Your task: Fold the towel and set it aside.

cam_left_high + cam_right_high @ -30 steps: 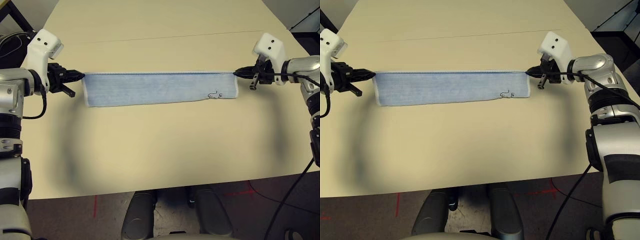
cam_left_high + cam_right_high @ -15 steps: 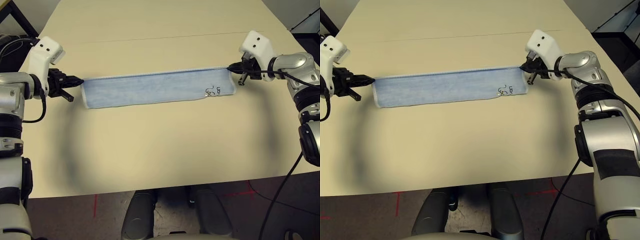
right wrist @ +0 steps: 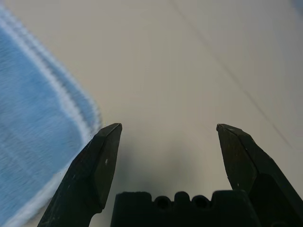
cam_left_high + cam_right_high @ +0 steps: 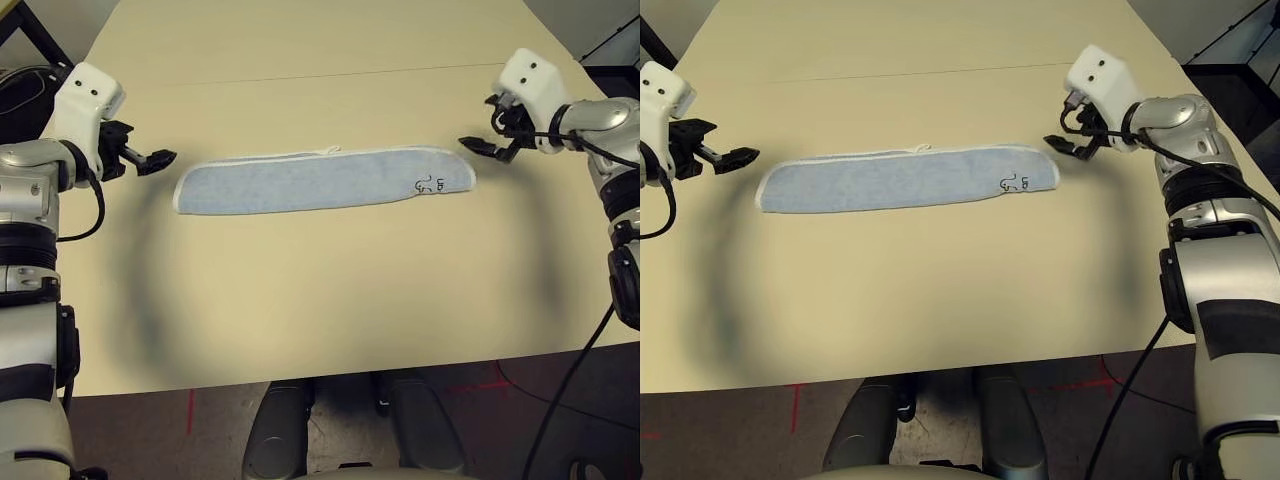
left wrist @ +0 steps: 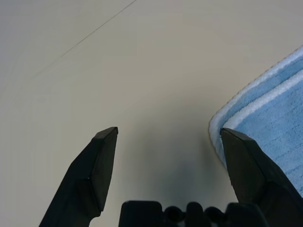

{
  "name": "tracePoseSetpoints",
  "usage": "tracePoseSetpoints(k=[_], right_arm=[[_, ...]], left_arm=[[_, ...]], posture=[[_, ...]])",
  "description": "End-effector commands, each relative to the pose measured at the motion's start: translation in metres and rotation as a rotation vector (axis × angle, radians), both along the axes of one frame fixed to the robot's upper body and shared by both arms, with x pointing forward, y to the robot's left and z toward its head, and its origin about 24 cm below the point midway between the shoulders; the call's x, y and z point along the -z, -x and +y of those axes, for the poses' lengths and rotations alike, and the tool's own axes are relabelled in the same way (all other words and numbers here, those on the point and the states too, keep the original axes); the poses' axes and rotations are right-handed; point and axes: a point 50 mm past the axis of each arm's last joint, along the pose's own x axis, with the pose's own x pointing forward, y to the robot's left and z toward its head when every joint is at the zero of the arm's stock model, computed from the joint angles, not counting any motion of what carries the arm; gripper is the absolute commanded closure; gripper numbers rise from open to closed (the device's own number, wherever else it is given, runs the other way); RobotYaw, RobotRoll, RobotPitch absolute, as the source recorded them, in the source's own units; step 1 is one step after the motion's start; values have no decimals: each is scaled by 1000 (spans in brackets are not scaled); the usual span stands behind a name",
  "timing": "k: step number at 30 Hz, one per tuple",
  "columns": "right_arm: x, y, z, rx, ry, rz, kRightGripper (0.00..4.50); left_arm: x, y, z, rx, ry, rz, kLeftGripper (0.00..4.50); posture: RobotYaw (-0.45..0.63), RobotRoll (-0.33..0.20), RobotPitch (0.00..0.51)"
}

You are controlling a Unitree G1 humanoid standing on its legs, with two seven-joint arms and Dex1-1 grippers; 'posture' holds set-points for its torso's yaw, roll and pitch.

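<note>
- Left pincer [image 4: 160, 157]: fingers spread wide apart, nothing between them. It hangs above the table just off the left end of the towel, clear of the cloth.
- Left wrist view: one black finger [image 5: 92, 170] stands over bare table; the other finger overlaps the rounded end of the towel in the picture. Whether that finger touches the cloth cannot be told.
- Right pincer [image 4: 478, 146]: fingers likewise wide apart and empty. It sits just beyond the right end of the towel, with a narrow strip of bare table between its tips and the cloth.
- Right wrist view: the white-edged end of the towel lies beside one finger [image 3: 94, 165]; the space between the two fingers shows bare table.
- Towel [image 4: 320, 180]: light blue with white stitched edging, lying flat on the table as a long narrow band running left to right between the two pincers. Both ends are rounded. Two layers with white edging show at the left end in the left wrist view. A small dark mark [image 4: 430, 184] sits near its right end. A short white tag of edging sticks up from the far long side, near the middle.
- Table [image 4: 320, 300]: pale beige, bare in front of the towel. A thin seam line [image 4: 300, 76] crosses it behind the towel.
</note>
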Motion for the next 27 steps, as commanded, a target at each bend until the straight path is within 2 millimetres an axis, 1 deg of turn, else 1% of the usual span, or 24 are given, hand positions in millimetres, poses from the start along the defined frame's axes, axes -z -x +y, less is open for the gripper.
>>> tracePoseSetpoints(k=[1, 3, 5, 7, 8, 10, 12, 14, 16, 20, 23, 27], right_arm=[[-14, 0, 4, -31, -190, -93, 48], [-16, -1, 8, -55, -284, -120, 48], [-13, -3, 13, -75, -361, -121, 48], [-11, -4, 17, -90, -434, -126, 48], [-9, -4, 18, -93, -456, -126, 48], [-5, -5, 21, -101, -496, -124, 48], [3, -5, 24, -106, -532, -116, 48], [11, -6, 28, -110, -571, -104, 48], [16, -6, 31, -112, -595, -96, 48], [23, -5, 37, -136, -648, -87, 48], [26, -3, 40, -155, -655, -82, 48], [26, 4, 38, -193, -651, -78, 48]], left_arm=[[-17, 3, -2, 31, 42, -64, 29], [-21, 4, -7, 90, 117, -95, 29], [-21, 6, -18, 189, 177, -130, 29], [-21, 9, -35, 316, 283, -161, 29], [-21, 11, -40, 353, 323, -170, 29], [-18, 17, -52, 450, 367, -177, 29], [-8, 21, -62, 511, 398, -156, 29], [4, 25, -72, 572, 379, -130, 29], [12, 26, -78, 603, 357, -121, 29], [34, 28, -90, 720, 223, -74, 29], [43, 26, -92, 738, 208, -38, 29], [55, 25, -87, 745, 157, 49, 29]], posture=[[55, 0, 247], [61, 0, 238], [66, 0, 238], [66, 0, 238], [66, 0, 238], [74, 0, 241], [74, 0, 241], [74, 0, 241], [72, 0, 241], [72, 0, 243], [72, 0, 243], [55, 0, 248]])
